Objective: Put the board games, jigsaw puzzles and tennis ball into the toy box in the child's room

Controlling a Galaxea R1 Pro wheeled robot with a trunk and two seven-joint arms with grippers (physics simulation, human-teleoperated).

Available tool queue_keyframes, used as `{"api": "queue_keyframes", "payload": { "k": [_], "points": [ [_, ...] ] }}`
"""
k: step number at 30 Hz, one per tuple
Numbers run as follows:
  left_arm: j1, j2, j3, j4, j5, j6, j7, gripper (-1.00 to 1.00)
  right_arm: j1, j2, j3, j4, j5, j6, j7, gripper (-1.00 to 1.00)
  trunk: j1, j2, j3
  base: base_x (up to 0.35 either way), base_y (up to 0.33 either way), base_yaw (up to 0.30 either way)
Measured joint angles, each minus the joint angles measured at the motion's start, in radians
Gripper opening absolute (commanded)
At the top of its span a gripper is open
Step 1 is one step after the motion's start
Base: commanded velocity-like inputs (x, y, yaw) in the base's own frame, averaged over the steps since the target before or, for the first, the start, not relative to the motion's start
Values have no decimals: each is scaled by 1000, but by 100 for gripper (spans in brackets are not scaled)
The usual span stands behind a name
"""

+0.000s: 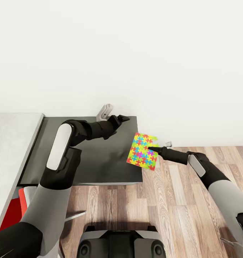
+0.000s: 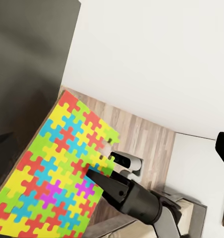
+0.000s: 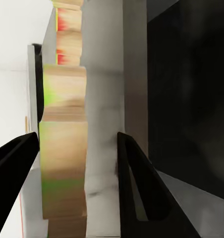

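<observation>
Centre right of the head view: right gripper [image 1: 150, 148] pinches the jigsaw puzzle [image 1: 142, 151] by its edge, the puzzle tilted off the dark table's [image 1: 100, 161] right edge, over the wood floor [image 1: 171, 208]. Left gripper [image 1: 124, 118] hovers above the table's far edge; its jaw state cannot be told.

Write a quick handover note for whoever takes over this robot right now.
Right end effector: at the jigsaw puzzle, which overhangs the dark table section's right edge; its fingers straddle the puzzle's edge, but a firm grip cannot be confirmed.
Left end effector: above the table's back edge, carrying nothing; open or shut unclear.
Left: this puzzle is not yet in the toy box.
</observation>
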Motion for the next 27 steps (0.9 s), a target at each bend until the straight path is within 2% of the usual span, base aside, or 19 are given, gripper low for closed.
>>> {"api": "queue_keyframes", "payload": {
  "k": [3, 4, 7, 14, 16, 18, 20, 21, 24, 27],
  "points": [
    [0, 0, -1, -1, -1, 0, 0, 100, 11, -11, 0, -23, -1, 3, 0, -100, 0, 0, 0, 0, 0, 0],
    [1, 0, -5, -3, -3, 0, 0, 100, 34, -29, -1, -69, -4, 8, -2, -100, 0, 0, 0, 0, 0, 0],
    [3, -1, -9, -5, -7, -1, 0, 100, 50, -46, -6, -116, -10, 12, -2, -100, 0, 0, 0, 0, 0, 0],
    [9, -3, -21, -8, -9, -2, 0, 100, 62, -80, -21, -181, -13, 34, -3, -100, 0, 0, 0, 0, 0, 0],
    [12, -7, -29, -9, -9, -5, -1, 100, 64, -97, -24, -195, -14, 55, -5, -100, 0, 0, 0, 0, 0, 0],
    [14, -10, -46, -10, -7, -15, -1, 100, 65, -121, -26, -204, -14, 81, -5, -100, 0, 0, 1, 0, 0, 0],
    [15, -12, -78, -11, -6, -31, 1, 100, 68, -146, -27, -211, -16, 103, -5, -100, 0, 0, 3, 0, 0, 0],
    [15, -12, -78, -11, -7, -31, 1, 100, 68, -146, -27, -211, -17, 104, -6, -100, 0, 0, 4, 0, 0, 0],
    [15, -14, -128, -11, -5, -51, 7, 100, 74, -169, -28, -220, -17, 124, -6, -100, 0, 0, 7, 0, 0, 0],
    [15, -15, -150, -12, -3, -60, 11, 100, 78, -177, -28, -226, -18, 132, -6, -100, 0, 0, 11, 0, 0, 0]
  ]
}}
